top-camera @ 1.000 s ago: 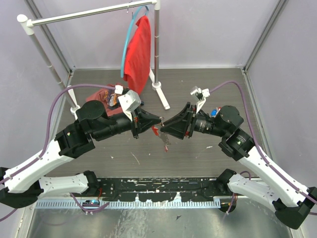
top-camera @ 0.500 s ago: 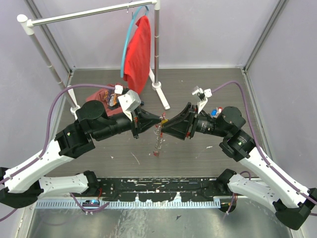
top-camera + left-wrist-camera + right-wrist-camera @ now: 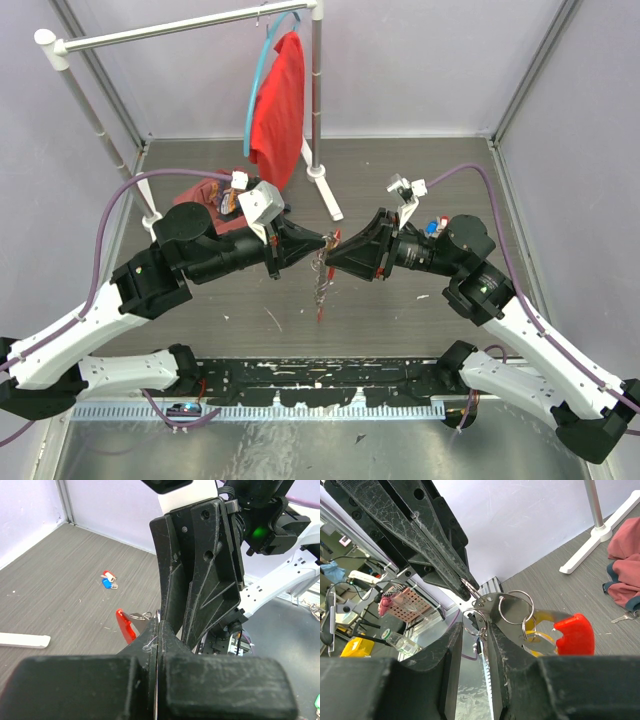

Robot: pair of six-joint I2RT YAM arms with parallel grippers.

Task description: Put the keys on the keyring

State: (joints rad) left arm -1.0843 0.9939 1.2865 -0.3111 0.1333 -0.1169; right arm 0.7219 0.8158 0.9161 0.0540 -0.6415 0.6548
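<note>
Both grippers meet above the table's middle. My left gripper (image 3: pixel 324 240) (image 3: pixel 159 626) is shut, pinching the edge of a silver key with a red head (image 3: pixel 125 625) (image 3: pixel 575 635); that key carries two wire rings (image 3: pixel 516 607). My right gripper (image 3: pixel 333 250) (image 3: pixel 475 630) has its jaws a little apart with the small keyring (image 3: pixel 475 622) spanning the gap. The bead chain (image 3: pixel 321 285) hangs from it, ending in the red strap tag (image 3: pixel 320 311). A red key and a blue key (image 3: pixel 107 579) (image 3: pixel 437 222) lie on the table by the right arm.
A clothes rack with a hanging red cloth (image 3: pixel 280 110) stands at the back, its white foot (image 3: pixel 325 190) close behind the grippers. A crumpled dark red garment (image 3: pixel 212 203) lies back left, with a small silver key (image 3: pixel 622 617) beside it.
The two grippers have stayed with their tips together. The chain and red tag, bunched under the right gripper before, now hang straight down.
</note>
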